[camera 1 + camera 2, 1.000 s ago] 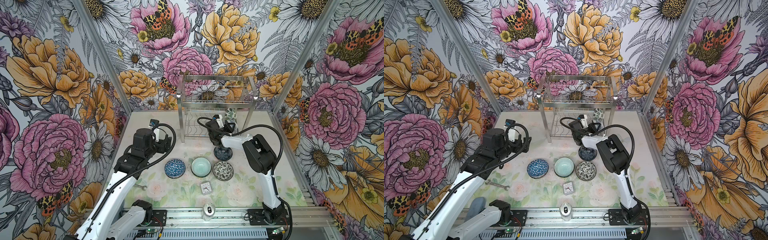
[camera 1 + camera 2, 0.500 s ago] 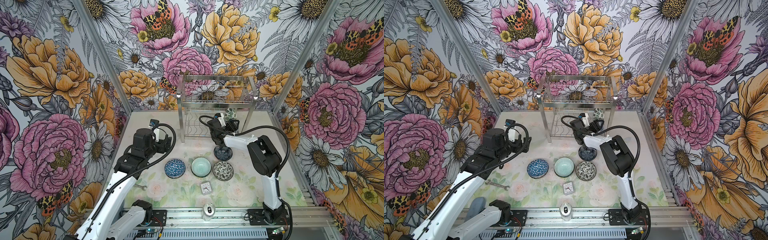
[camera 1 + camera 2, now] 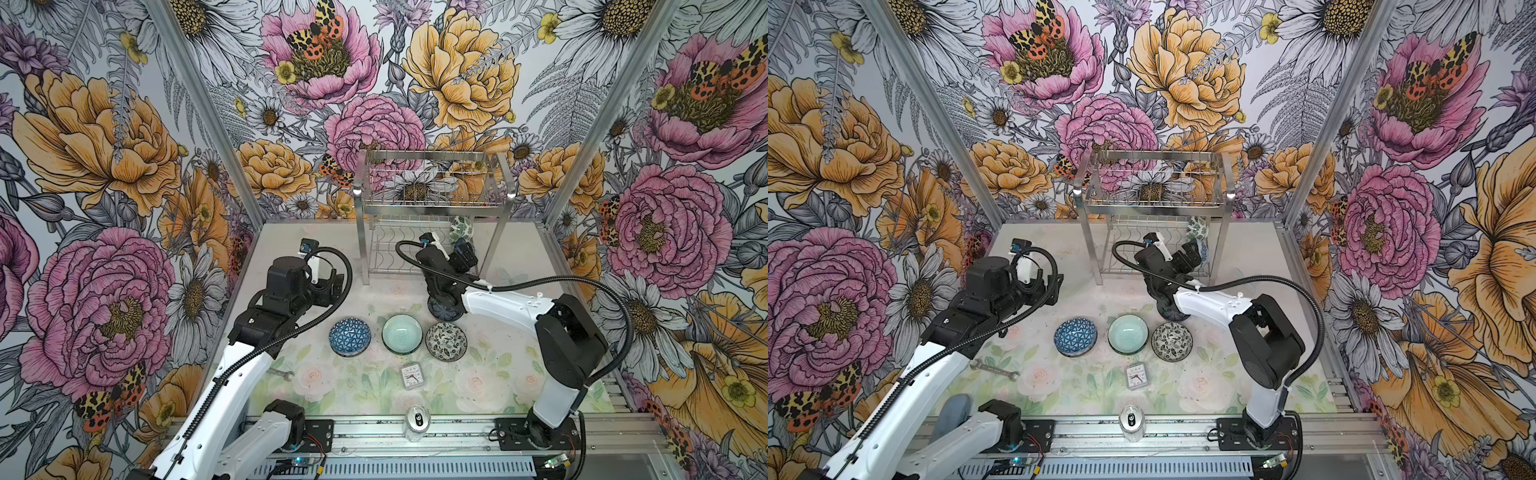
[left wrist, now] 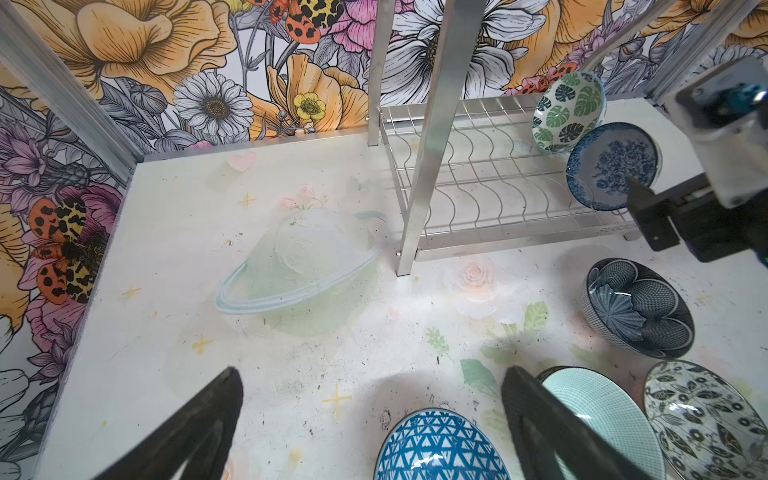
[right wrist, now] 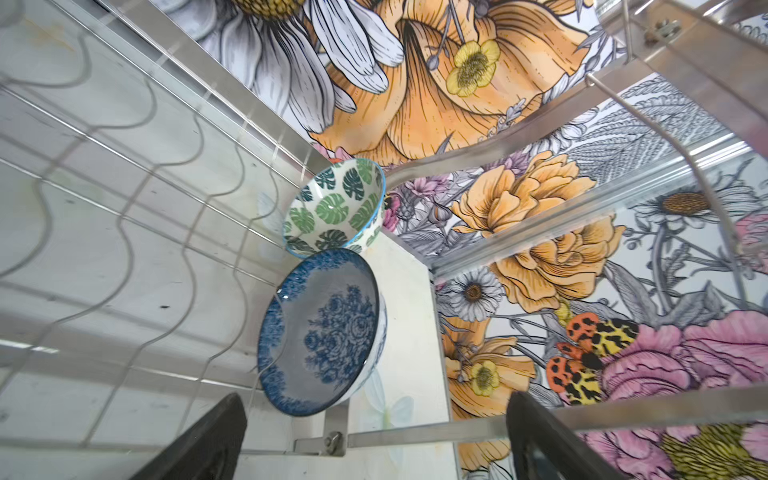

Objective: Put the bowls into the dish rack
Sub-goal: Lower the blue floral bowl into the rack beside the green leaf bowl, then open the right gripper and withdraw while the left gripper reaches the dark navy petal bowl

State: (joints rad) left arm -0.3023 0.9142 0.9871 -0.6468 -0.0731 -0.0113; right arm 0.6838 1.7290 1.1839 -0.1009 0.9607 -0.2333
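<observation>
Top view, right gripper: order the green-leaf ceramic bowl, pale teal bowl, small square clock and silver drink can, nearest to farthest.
1. Green-leaf ceramic bowl, in the dish rack by the right gripper.
2. Pale teal bowl, mid-table.
3. Small square clock, farther forward.
4. Silver drink can, front rail.

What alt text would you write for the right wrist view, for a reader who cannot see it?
Two bowls stand on edge in the wire slots of the dish rack, a blue floral bowl nearer the camera and a green-leaf bowl behind it. The right gripper is open, its black fingers wide apart and holding nothing. Flowered wallpaper fills the background.
</observation>
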